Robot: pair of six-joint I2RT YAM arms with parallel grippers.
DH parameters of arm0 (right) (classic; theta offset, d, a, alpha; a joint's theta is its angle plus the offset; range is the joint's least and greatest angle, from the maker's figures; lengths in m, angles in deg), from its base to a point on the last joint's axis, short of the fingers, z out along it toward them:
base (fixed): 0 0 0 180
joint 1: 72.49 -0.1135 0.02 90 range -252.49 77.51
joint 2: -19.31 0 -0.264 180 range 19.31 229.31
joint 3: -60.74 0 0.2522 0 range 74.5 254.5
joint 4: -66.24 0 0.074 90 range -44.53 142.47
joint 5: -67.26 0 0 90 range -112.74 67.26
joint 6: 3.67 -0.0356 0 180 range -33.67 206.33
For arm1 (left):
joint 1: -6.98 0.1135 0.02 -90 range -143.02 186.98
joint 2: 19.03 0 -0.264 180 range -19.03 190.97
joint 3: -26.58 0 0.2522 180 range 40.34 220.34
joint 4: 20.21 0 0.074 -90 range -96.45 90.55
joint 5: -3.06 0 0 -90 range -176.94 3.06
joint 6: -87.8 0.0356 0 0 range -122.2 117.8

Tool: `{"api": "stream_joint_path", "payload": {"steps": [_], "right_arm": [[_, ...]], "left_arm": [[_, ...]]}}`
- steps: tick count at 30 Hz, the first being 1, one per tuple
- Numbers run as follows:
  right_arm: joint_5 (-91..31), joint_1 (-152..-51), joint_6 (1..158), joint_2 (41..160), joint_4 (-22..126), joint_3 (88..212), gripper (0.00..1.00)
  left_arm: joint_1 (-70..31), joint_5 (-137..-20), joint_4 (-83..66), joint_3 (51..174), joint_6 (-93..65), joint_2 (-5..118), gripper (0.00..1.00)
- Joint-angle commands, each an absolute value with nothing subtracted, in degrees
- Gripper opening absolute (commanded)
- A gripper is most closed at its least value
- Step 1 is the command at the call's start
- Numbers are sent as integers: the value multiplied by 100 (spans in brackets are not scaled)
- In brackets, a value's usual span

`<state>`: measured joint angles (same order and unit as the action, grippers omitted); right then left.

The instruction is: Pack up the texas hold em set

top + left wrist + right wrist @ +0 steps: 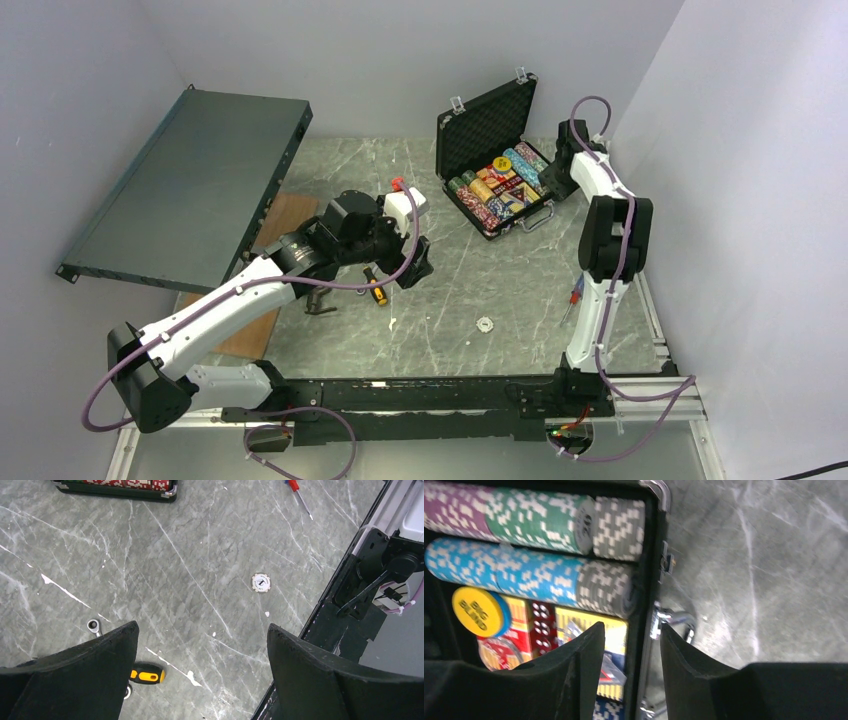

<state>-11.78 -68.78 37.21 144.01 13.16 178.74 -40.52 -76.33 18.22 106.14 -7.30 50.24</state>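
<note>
The black briefcase (478, 128) stands open at the back right, lid up, with rows of multicoloured chips (500, 185) inside. In the right wrist view I see chip rows (529, 520), a yellow "Big Blind" button (476, 611) and a card deck (616, 632) in the case. My right gripper (631, 630) is open and straddles the case's front wall (645, 580) beside the silver handle (674, 619), touching neither side. A white round button (485, 324) (261, 582) lies loose on the table. My left gripper (202, 640) hangs wide open and empty above the table (415, 262).
A yellow-handled screwdriver (146, 674) and a wrench (94, 627) lie under the left gripper. A small red screwdriver (299, 492) lies near the right arm's base. A large dark-grey panel (190, 185) leans at the left over a wooden board (285, 215).
</note>
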Motion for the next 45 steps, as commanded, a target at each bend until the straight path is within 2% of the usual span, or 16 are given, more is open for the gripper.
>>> {"api": "stream_joint_path", "payload": {"steps": [1,2,5,9,18,21,27,36,45], "right_arm": [[-958,-7029,4344,13279,1603,17261,48],[-882,-7133,4627,13041,1680,16986,49],[-561,-7594,5206,12193,1864,15994,62],[-975,-8101,5609,10878,2618,13945,77],[-2636,-8495,5553,9266,2834,12293,91],[-3063,-8707,5496,9467,2503,12236,90],[-2016,-9837,5452,9642,1914,12288,90],[-1825,-9884,5172,9076,1946,12162,88],[1331,-9674,3490,7443,919,12250,86]], "left_arm": [[-4080,-7721,1655,10665,-616,5010,99],[-4083,-7726,1663,10663,-611,5004,99],[-4078,-7752,1658,10664,-613,4980,100],[-4081,-7732,1682,10671,-654,5020,99],[-4138,-7533,1681,10686,-741,5347,99],[-4182,-7610,1779,10763,-730,5532,98],[-4215,-7758,1824,10787,-745,5695,95],[-4218,-8059,1643,10638,-800,5373,93],[-4568,-8321,1648,10667,-846,5836,93]]}}
